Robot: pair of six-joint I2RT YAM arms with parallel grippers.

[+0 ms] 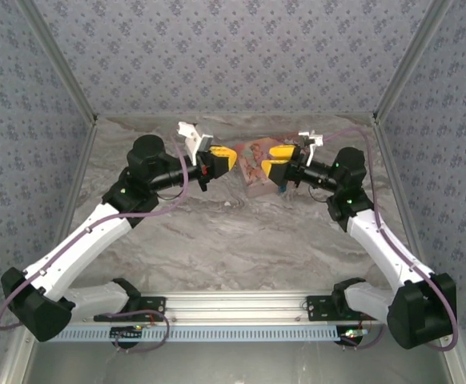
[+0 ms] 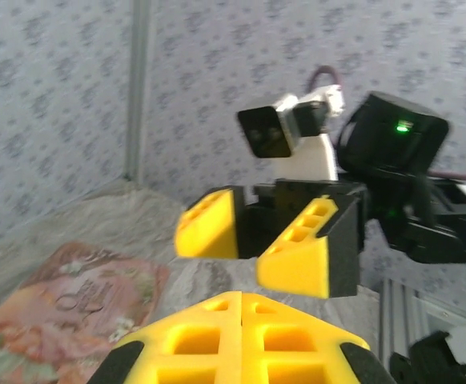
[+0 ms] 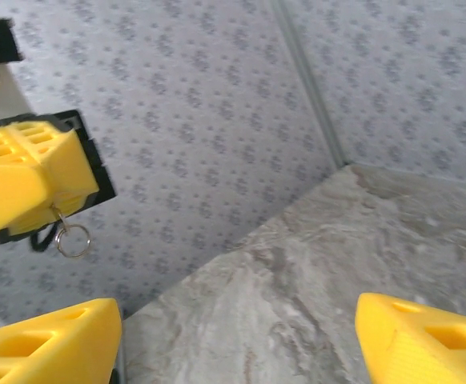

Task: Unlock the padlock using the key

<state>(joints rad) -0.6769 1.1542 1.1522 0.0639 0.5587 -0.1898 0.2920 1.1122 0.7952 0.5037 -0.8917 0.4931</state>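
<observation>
My left gripper (image 1: 226, 158) hovers above the table at the back, its yellow fingers pressed together. In the right wrist view the left gripper (image 3: 47, 200) pinches a thin metal sliver at its tip, the key (image 3: 58, 216), with a small silvery ring (image 3: 73, 239) dangling below it. My right gripper (image 1: 271, 166) faces it from close by, open with nothing between its fingers (image 3: 49, 344). In the left wrist view the right gripper (image 2: 253, 244) stands just ahead of my shut left fingertips (image 2: 241, 308). The blue padlock is just in view by the pink box's right edge.
A pink illustrated flat box (image 1: 253, 172) lies on the marble tabletop (image 1: 241, 240) under and between the two grippers; it is the pink box (image 2: 65, 308) at the lower left of the left wrist view. Patterned walls close in the back and both sides.
</observation>
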